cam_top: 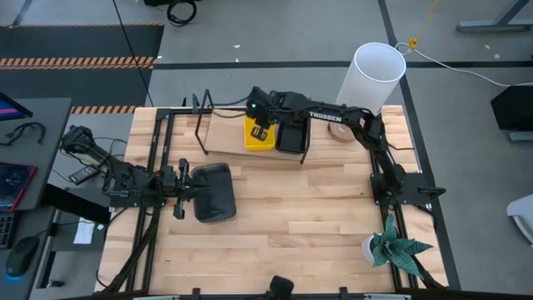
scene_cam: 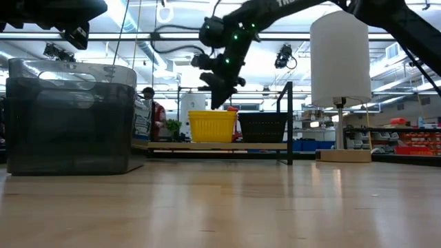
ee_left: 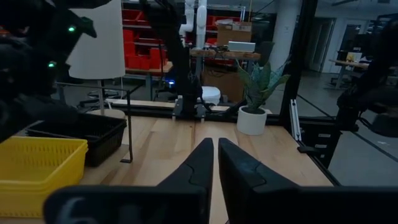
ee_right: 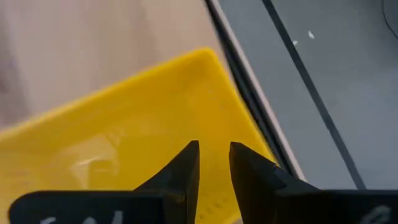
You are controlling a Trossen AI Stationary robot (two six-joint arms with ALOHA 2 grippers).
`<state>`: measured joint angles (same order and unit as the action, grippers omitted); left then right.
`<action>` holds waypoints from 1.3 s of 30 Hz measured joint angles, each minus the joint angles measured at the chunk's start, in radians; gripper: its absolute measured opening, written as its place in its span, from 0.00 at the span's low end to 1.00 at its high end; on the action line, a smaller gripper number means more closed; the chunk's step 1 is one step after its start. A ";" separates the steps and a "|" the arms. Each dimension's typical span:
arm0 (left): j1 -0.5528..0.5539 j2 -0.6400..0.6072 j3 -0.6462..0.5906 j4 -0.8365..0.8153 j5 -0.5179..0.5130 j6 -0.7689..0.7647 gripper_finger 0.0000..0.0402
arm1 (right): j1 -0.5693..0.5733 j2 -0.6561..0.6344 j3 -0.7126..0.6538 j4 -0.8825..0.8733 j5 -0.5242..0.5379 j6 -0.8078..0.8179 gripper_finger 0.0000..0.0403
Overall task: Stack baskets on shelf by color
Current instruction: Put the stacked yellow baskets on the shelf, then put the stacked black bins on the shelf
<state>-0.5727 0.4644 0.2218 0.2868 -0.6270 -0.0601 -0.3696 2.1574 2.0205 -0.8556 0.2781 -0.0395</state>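
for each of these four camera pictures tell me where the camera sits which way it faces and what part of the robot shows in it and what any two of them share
High view: above the table, looking straight down; both arms show, the left gripper at the grey basket.
Low view: at tabletop height, looking level at the shelf; the right gripper hangs above the yellow basket.
Left wrist view: on the left arm, facing across the table; its own gripper shows.
Right wrist view: on the right arm, looking down; its own gripper shows.
Shared: all four views show the yellow basket.
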 joint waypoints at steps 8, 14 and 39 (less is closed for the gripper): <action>0.000 0.000 0.000 0.000 0.000 0.000 0.08 | -0.041 0.001 -0.015 -0.042 -0.017 -0.027 0.20; 0.000 0.000 0.000 0.000 0.000 0.000 0.06 | -0.033 0.002 -0.039 -0.091 0.013 -0.050 0.20; 0.000 0.000 0.000 0.000 0.000 0.000 0.07 | 0.023 0.002 0.059 -0.218 0.075 0.001 0.20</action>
<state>-0.5727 0.4648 0.2218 0.2867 -0.6270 -0.0601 -0.3471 2.1590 2.0796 -1.0734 0.3528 -0.0381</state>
